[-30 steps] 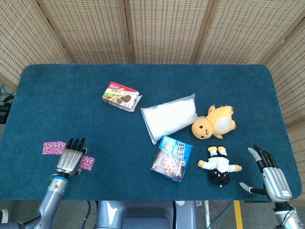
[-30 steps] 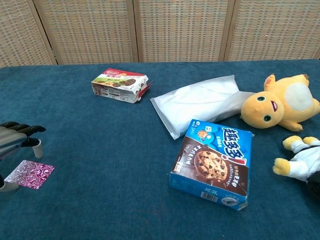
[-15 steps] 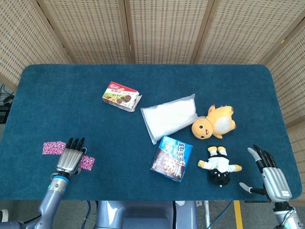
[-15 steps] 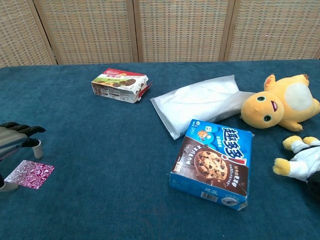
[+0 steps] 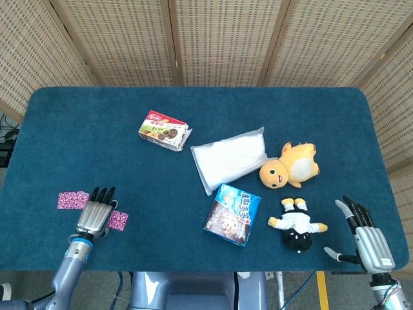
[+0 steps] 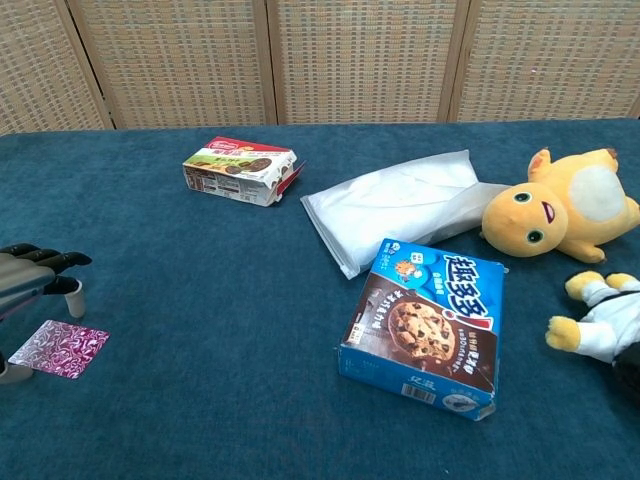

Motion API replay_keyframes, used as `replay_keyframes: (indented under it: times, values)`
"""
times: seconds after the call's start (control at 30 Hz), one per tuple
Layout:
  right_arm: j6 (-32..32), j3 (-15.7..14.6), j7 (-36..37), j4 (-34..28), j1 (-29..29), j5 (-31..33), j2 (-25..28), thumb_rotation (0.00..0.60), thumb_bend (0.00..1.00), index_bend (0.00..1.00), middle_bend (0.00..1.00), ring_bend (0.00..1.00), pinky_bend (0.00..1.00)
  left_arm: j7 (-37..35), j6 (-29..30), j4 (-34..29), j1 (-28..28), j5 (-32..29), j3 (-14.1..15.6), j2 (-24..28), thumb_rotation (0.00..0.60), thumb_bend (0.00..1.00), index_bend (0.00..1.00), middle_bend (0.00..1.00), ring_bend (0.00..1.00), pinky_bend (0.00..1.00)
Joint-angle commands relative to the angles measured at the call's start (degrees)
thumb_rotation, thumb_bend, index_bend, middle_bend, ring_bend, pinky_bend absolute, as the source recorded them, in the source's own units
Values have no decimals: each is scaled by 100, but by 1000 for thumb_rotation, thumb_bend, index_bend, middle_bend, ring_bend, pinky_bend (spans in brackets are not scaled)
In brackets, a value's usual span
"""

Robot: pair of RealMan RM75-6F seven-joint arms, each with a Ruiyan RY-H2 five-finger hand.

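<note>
Nothing has moved since the earlier pictures: both hands and every thing lie just where they were.

Take the blue cookie box (image 5: 232, 214) as the landmark; it lies flat and closed on the blue surface (image 5: 77, 135), so what is inside cannot be seen. Far to its left, the left hand (image 5: 95, 216) hovers flat, palm down, over a shiny pink wrapper (image 5: 72, 200). Its index finger is bent down, the other fingers (image 5: 103, 193) are straight and a little apart, and they hold nothing. In the chest view the same left hand (image 6: 30, 275) hangs just above the wrapper (image 6: 60, 348), and I cannot tell if it touches it.

To the right of the cookie box, past the little doll in white and black (image 5: 297, 226), the right hand (image 5: 364, 237) sits at the edge of the surface. Its fingers (image 5: 352, 210) are spread and point away from the robot, with the thumb out toward the doll. It holds nothing and touches nothing.

Just behind the cookie box lies a white bag (image 5: 230, 157), closed and puffy. Behind and to the left of the box is a smaller red and green snack box (image 5: 164, 130) with one end flap open. A yellow plush toy (image 5: 290, 165) lies behind and to the right of the cookie box, beside the white bag.
</note>
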Motion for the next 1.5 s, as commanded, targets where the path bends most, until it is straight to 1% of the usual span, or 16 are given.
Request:
replay_keyframes:
  times: [0.03, 0.43, 0.87, 1.5]
  values:
    - [8, 3, -1, -2, -2, 1, 1, 600, 105, 43, 0, 0, 0, 0, -13, 10, 3, -13, 22, -9, 600, 241, 314, 0, 0, 0]
    - [10, -2, -10, -3, -2, -10, 0, 600, 106, 43, 0, 0, 0, -57, -56, 162, 14, -73, 36, -88, 600, 248, 317, 0, 0, 0]
    - [-33, 1, -5, 15, 7, 28, -10, 600, 105, 43, 0, 0, 0, -92, -34, 167, 19, -49, 35, -97, 600, 286, 416, 0, 0, 0]
    - [-39, 0, -17, 12, 13, 24, -14, 600, 106, 43, 0, 0, 0, -189, -54, 194, 49, 17, 63, -85, 600, 296, 488, 0, 0, 0]
